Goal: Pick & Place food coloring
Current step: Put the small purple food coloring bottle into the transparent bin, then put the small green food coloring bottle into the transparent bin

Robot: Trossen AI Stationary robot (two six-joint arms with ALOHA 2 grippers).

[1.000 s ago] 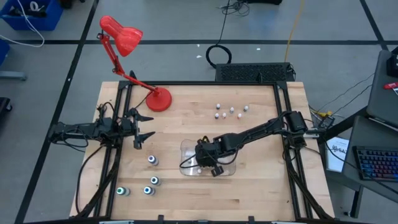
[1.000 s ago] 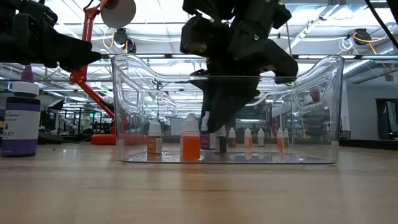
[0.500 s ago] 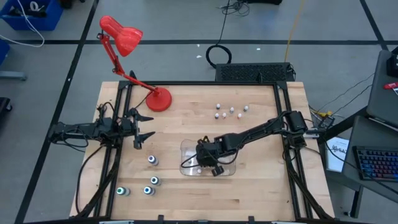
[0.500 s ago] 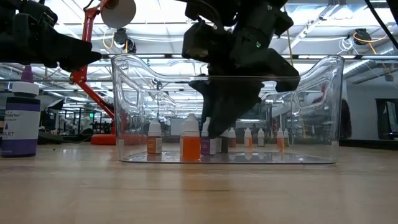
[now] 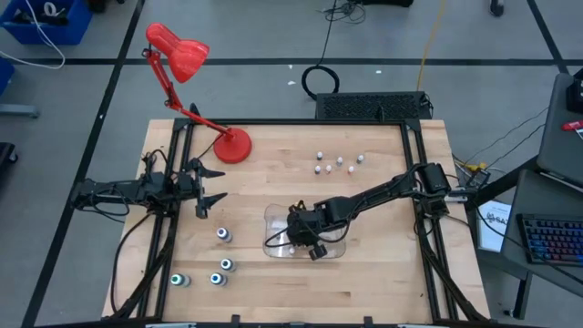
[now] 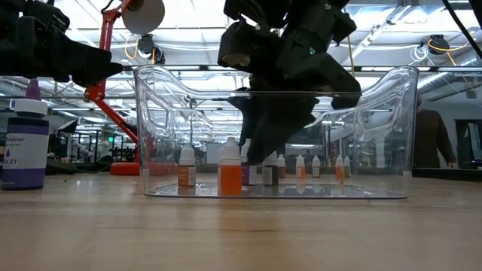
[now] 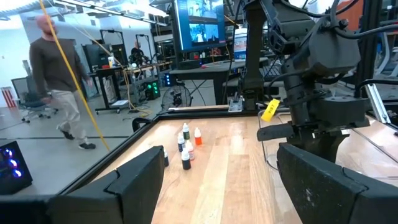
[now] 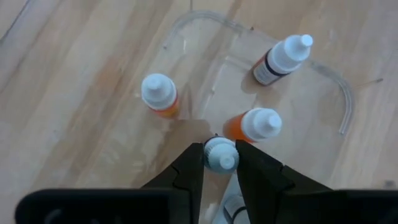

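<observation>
- Clear plastic tray [image 5: 339, 251], low centre of the high view: my right end effector [image 8: 220, 163] is down inside it, fingers closed on a small white-capped food coloring bottle [image 8: 221, 155].
- Placing step, I judge; next, open and lift straight up, clear of the neighbouring bottles.
- My left end effector [image 5: 208, 194] waits agape at mid-left.

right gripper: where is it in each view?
High view: right gripper low in the middle, over the clear tray.
Low view: the dark mass reaching down into the tray.
Left wrist view: the other arm's gripper at right, partly hidden.
Right wrist view: own gripper on a small bottle.
Shared landmark: the clear tray.
</observation>
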